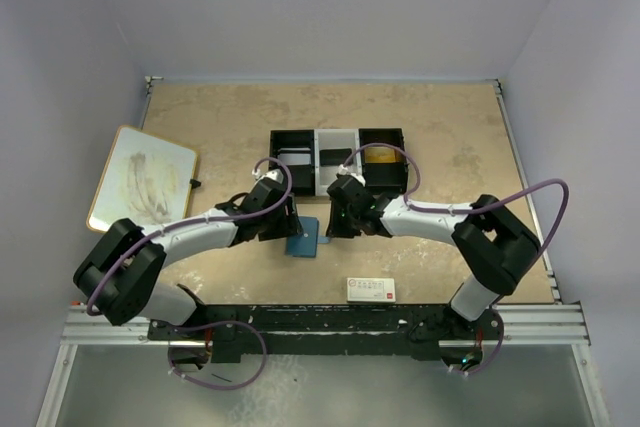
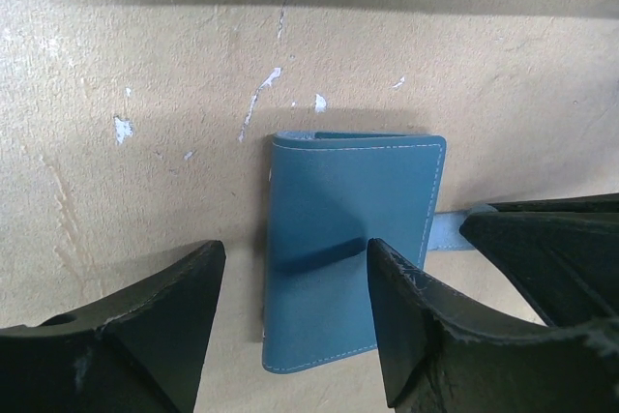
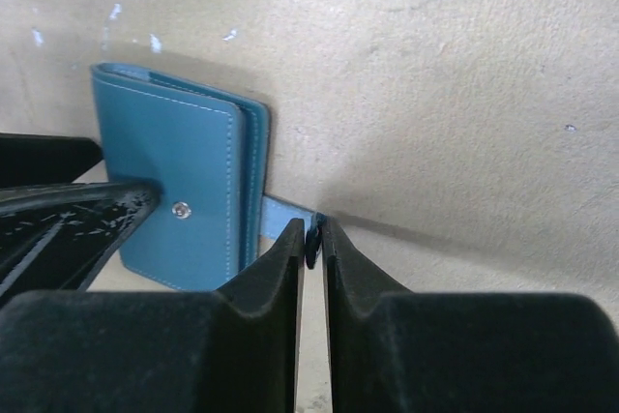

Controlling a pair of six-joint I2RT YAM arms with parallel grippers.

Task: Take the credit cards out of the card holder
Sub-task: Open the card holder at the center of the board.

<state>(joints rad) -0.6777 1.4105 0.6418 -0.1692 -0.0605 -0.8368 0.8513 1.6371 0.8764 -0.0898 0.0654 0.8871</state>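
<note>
The card holder (image 2: 338, 239) is a blue bifold wallet lying folded shut on the table (image 1: 303, 240). Its snap stud (image 3: 181, 209) shows bare, and the light blue tab (image 3: 282, 214) sticks out to the side. My right gripper (image 3: 312, 237) is shut on the end of that tab (image 1: 330, 225). My left gripper (image 2: 295, 258) is open over the holder, one finger (image 2: 416, 316) on its cover and the other beside its edge. The credit cards are hidden inside the folded holder.
A black-and-white compartment tray (image 1: 385, 133) stands just behind both grippers, with something gold-yellow (image 1: 378, 157) in its right compartment. A white box with red print (image 1: 371, 289) lies near the front edge. A white board (image 1: 142, 179) rests at the far left.
</note>
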